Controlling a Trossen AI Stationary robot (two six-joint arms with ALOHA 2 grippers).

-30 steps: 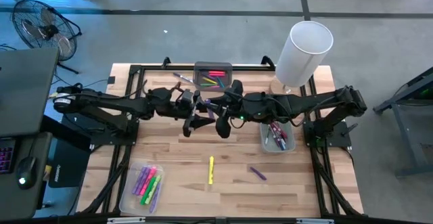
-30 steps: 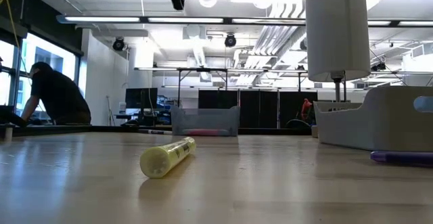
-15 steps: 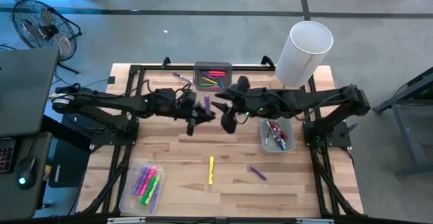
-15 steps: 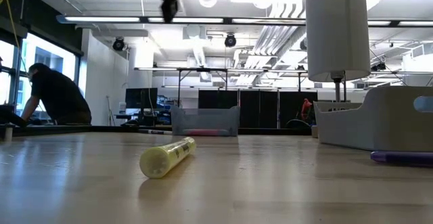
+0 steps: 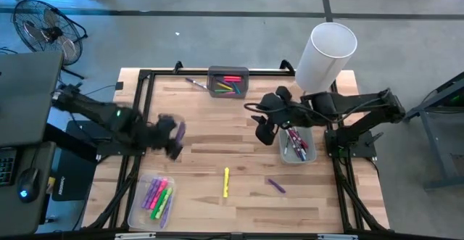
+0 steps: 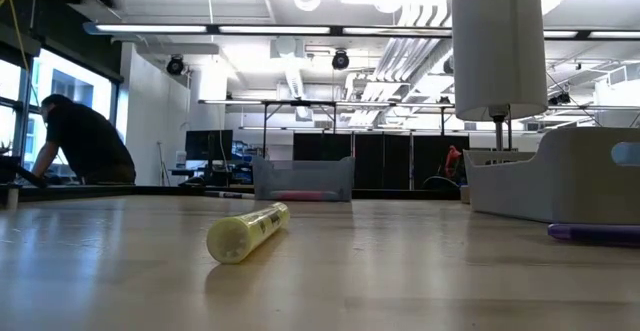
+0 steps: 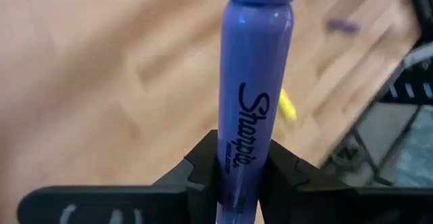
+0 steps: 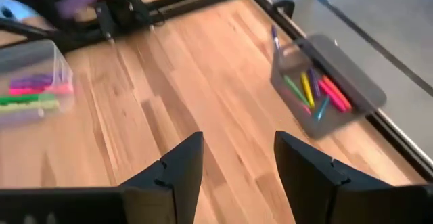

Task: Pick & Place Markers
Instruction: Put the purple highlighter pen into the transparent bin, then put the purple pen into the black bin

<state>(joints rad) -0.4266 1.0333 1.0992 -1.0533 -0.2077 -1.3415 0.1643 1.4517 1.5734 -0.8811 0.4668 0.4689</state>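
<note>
Left hand (image 5: 172, 135) now gripping purple marker (image 7: 252, 116), swinging toward clear tray (image 5: 139, 209); right hand (image 8: 233, 158) retreating, fingers wide: handover done.

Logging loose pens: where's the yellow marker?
In the high view the yellow marker lies loose on the table's near middle, between the clear tray and a purple marker.

Table (image 5: 217, 153): pale blond wood, plank-striped, black frame rails.
Purple marker (image 7: 254, 95): violet-blue barrel, black script lettering, centre of the left wrist frame, between the black fingers of the left claw (image 7: 238, 173).
Yellow marker (image 5: 226, 182): lower centre of the high frame.
Small purple marker (image 5: 275, 185): lower right of centre.
Clear tray (image 5: 134, 212), lower left: pink, green and purple markers.
Grey tray (image 5: 228, 72), top centre: red, green, yellow markers.
White cylinder (image 5: 325, 55): upper right.
Right claw (image 8: 233, 166): black.
</note>
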